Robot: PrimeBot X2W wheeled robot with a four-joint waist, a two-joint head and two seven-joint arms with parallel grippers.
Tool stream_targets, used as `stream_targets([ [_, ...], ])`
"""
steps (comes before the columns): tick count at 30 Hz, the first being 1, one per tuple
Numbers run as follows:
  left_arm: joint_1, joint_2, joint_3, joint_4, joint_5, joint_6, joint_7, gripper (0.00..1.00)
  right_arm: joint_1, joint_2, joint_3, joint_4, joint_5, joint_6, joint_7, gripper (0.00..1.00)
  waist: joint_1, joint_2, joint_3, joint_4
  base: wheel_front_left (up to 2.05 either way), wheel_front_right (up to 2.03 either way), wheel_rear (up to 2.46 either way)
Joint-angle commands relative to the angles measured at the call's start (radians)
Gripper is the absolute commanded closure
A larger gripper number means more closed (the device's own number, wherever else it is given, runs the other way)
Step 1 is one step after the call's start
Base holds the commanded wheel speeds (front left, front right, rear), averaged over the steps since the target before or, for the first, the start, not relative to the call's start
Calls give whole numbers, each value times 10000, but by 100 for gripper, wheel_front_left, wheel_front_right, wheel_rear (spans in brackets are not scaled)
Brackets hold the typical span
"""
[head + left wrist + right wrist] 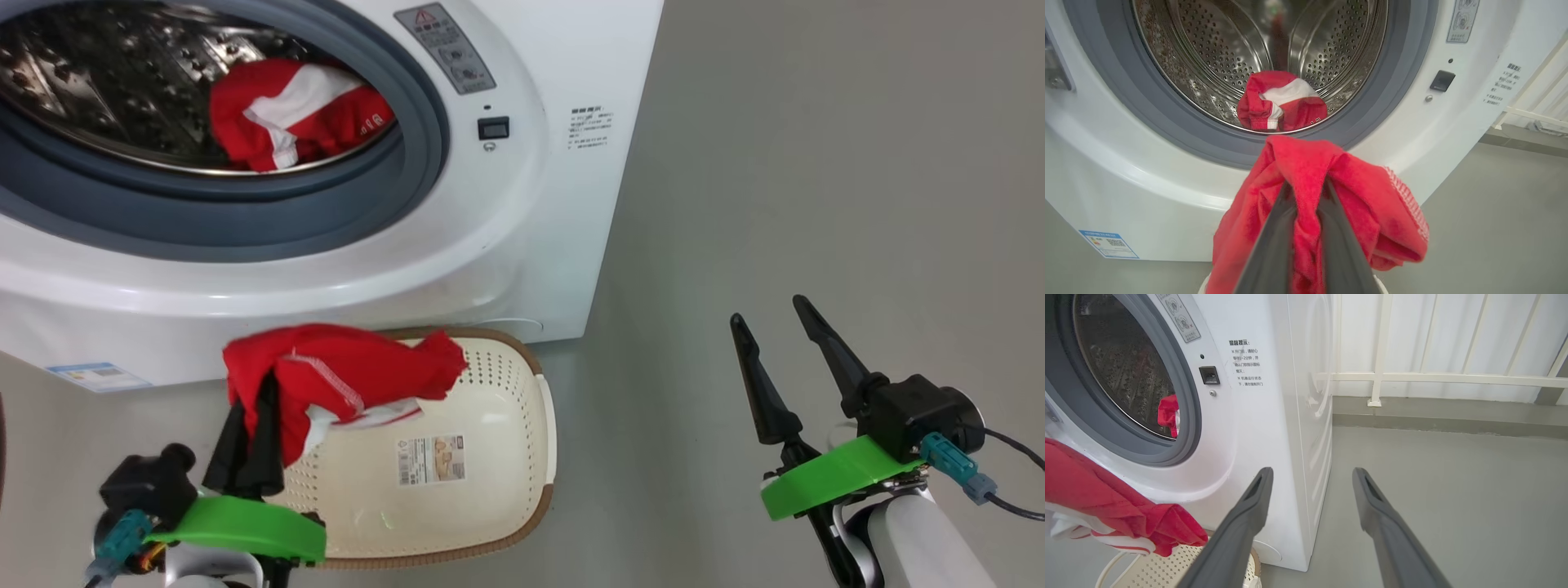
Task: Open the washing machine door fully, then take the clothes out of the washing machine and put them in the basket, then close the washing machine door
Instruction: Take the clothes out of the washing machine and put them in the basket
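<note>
The white washing machine (522, 212) stands with its drum mouth uncovered; its door is out of view. One piece of the red clothes (294, 114) lies at the front of the steel drum (1282, 102) (1169, 414). My left gripper (253, 425) (1306, 190) is shut on a second red garment (343, 376) (1355, 192) (1106, 506), which hangs over the far-left end of the cream basket (490, 457) (1167, 571). The basket sits on the floor against the machine's front. Off to the right, my right gripper (769, 310) (1311, 471) stands open with nothing between its fingers.
Grey floor (816, 163) stretches to the right of the machine. A white railing (1433, 377) on a low kerb runs behind it. A grey rubber ring (245, 220) lines the drum mouth. A blue label (98, 376) sits low on the machine's front.
</note>
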Motion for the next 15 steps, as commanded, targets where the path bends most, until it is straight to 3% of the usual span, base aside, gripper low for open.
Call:
stream_targets([
  [1,-377,117,308,21,-121,-98,-91,100,-326,28,215,-270,115,63,-63,0,0,0,231,-76,0,0,0],
  [15,-2483,-36,164,5056,-1269,-793,-114,100,-839,29,190,-366,130,63,-63,0,0,0,1508,-406,0,0,0],
])
